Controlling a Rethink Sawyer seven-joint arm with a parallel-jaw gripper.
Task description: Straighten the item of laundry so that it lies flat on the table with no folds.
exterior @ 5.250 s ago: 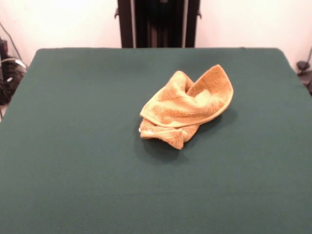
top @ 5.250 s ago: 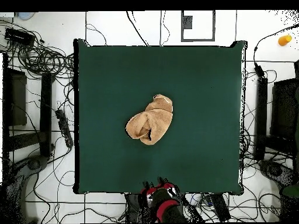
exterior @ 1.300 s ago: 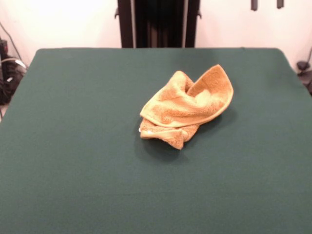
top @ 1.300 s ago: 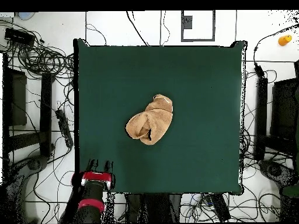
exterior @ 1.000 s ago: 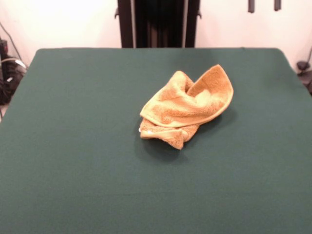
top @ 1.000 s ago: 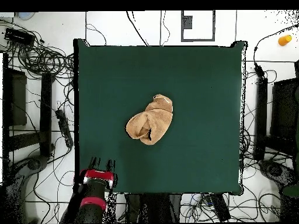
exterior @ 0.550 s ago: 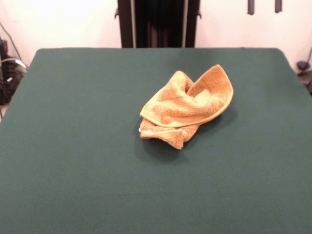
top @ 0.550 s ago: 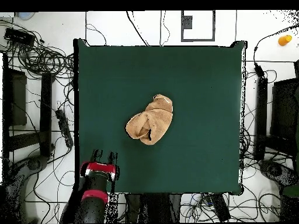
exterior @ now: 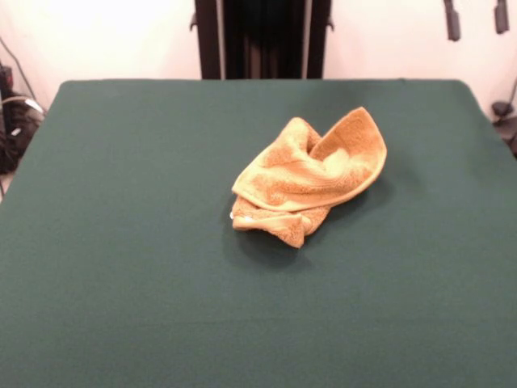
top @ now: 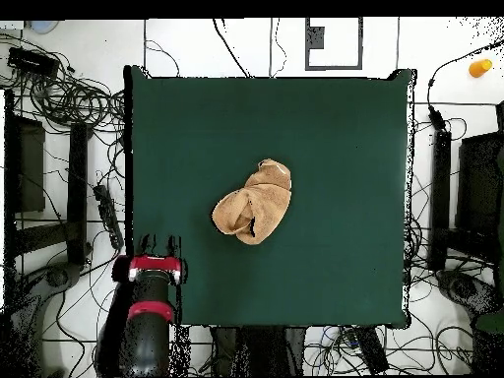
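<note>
The golden-orange towel (exterior: 311, 174) lies crumpled near the middle of the dark green table (exterior: 121, 242), folded over itself with one corner curled up at the right. In the overhead view the towel (top: 254, 204) sits at the centre of the table (top: 335, 128). My gripper (top: 158, 242) is open and empty over the table's left edge near the bottom-left corner, well apart from the towel. In the front view only the gripper's two tips (exterior: 476, 16) show at the top right, spread apart.
The robot's black pedestal (exterior: 262, 36) stands behind the table's far edge. Cables (top: 69, 98) and dark equipment lie on the floor around the table. A small orange object (top: 479, 67) lies on the floor at the top right.
The arm swung from the base's middle to the table's bottom-left corner, then moved up along the left edge in the overhead view. Its tips shifted right in the front view. The towel has not moved.
</note>
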